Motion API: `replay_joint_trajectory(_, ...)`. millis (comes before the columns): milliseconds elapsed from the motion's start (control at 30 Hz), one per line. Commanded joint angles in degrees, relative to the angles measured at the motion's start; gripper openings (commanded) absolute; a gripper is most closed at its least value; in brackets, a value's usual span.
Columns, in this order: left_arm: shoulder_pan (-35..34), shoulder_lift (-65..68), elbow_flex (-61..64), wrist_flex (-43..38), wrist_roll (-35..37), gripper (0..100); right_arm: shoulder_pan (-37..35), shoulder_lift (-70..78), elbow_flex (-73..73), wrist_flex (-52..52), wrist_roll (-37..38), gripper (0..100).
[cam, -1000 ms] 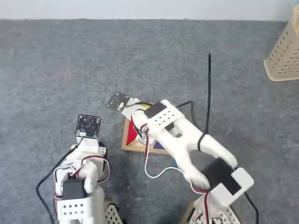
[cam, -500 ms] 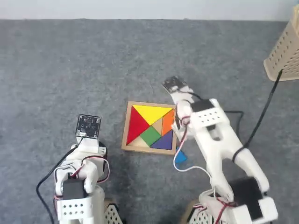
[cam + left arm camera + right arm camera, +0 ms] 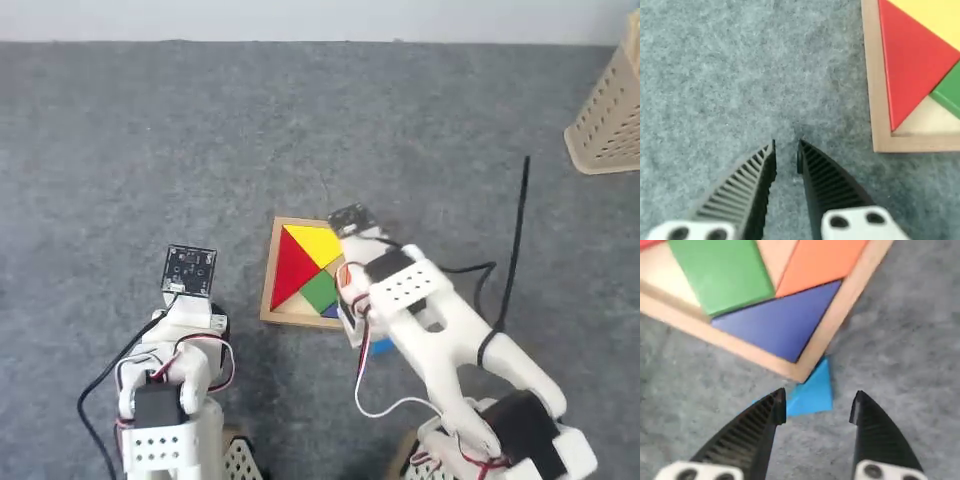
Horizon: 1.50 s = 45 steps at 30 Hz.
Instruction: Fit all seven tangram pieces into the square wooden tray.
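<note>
Right wrist view tells you why your right gripper point(image 3: 819, 399) hangs spread open: the small light-blue wooden triangle point(image 3: 815, 390) lies between its fingers on grey carpet point(image 3: 910, 340), just outside a corner of the square wooden tray point(image 3: 849, 295).

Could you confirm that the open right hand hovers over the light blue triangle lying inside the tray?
Not inside: the right wrist view shows the light blue triangle on the carpet, outside the tray's corner. The open right hand does hover over it.
</note>
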Motion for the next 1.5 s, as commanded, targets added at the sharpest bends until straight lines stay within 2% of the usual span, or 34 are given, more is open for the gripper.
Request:
replay_joint_trajectory(0, 0.1, -1.2, -0.6, 0.0, 0.4, 7, -0.4, -3.0, 0.4, -0.2, -0.9, 21.3)
replay_joint_trajectory(167, 0.1, -1.2, -0.6, 0.0, 0.4, 7, 0.8, -3.0, 1.5, -2.2, -0.9, 21.3)
replay_joint_trajectory(500, 0.1, -1.2, -0.6, 0.0, 0.4, 7, 11.4, 3.0, 3.7, -6.5, 0.2, 21.0)
replay_joint_trajectory(667, 0.1, -1.2, -0.6, 0.0, 0.4, 7, 21.4, 3.8, 1.8, -6.5, 7.0, 20.9)
replay_joint_trajectory(800, 0.1, -1.2, -0.6, 0.0, 0.4, 7, 26.4, 4.2, -1.2, -6.7, 12.0, 20.9)
replay_joint_trajectory(1133, 0.1, -1.2, -0.6, 0.0, 0.4, 7, 26.0, 3.6, -2.8, -6.0, 12.4, 21.0)
replay_joint_trajectory(1467, 0.1, -1.2, -0.6, 0.0, 0.4, 7, 24.9, 3.7, -4.0, -4.1, 6.2, 21.0)
